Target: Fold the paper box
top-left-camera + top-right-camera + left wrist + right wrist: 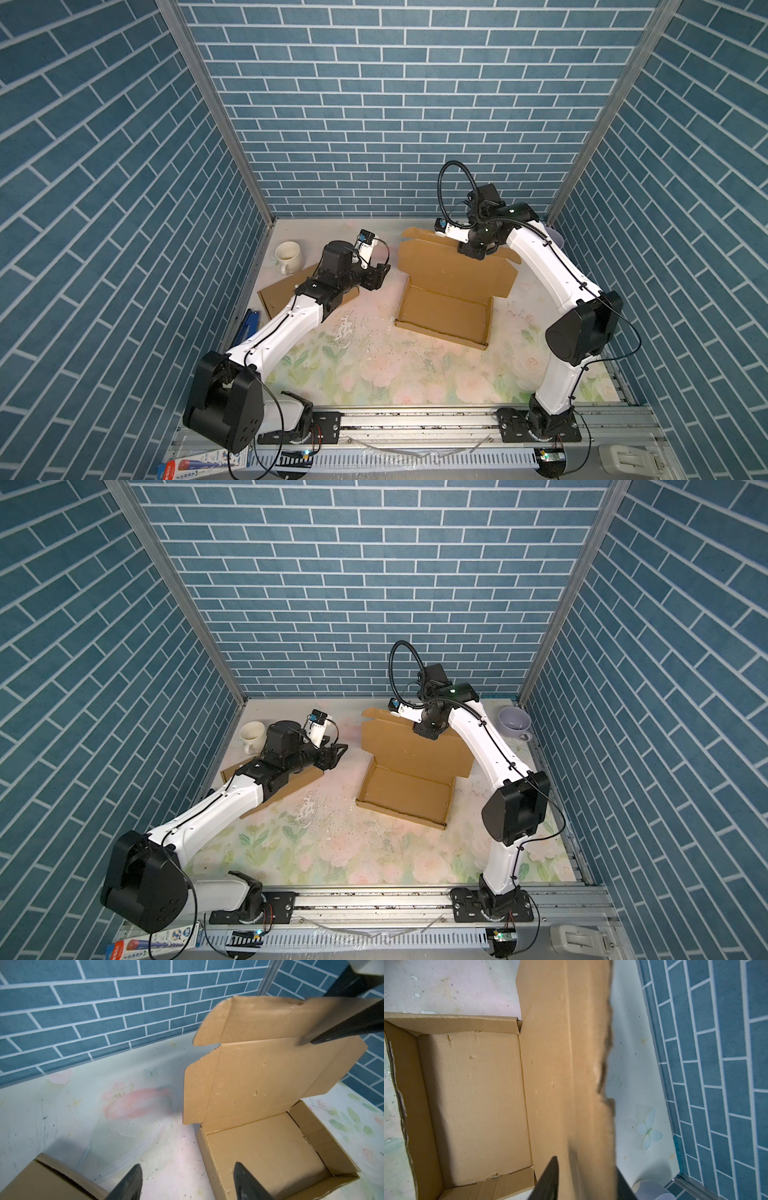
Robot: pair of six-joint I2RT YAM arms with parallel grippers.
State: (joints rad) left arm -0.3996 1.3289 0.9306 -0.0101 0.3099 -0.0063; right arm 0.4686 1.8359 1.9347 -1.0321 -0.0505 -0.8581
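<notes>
The brown paper box has its tray [444, 311] [405, 796] formed on the table, and its lid [449, 262] [415, 746] stands up from the tray's far edge. My right gripper [471, 253] [428, 731] is at the lid's top flap. In the right wrist view its fingers [550, 1178] stand apart, one on each side of the lid [550, 1043], so this gripper [586, 1164] is open. My left gripper [380, 276] [188, 1164] is open and empty. It hovers just left of the tray [266, 1147], with one finger over the tray's left wall.
A cream mug [287, 253] stands at the back left and a lilac cup [514, 721] in the back right corner. A closed cardboard box [282, 291] [41, 1180] lies under my left arm. Brick-patterned walls enclose three sides.
</notes>
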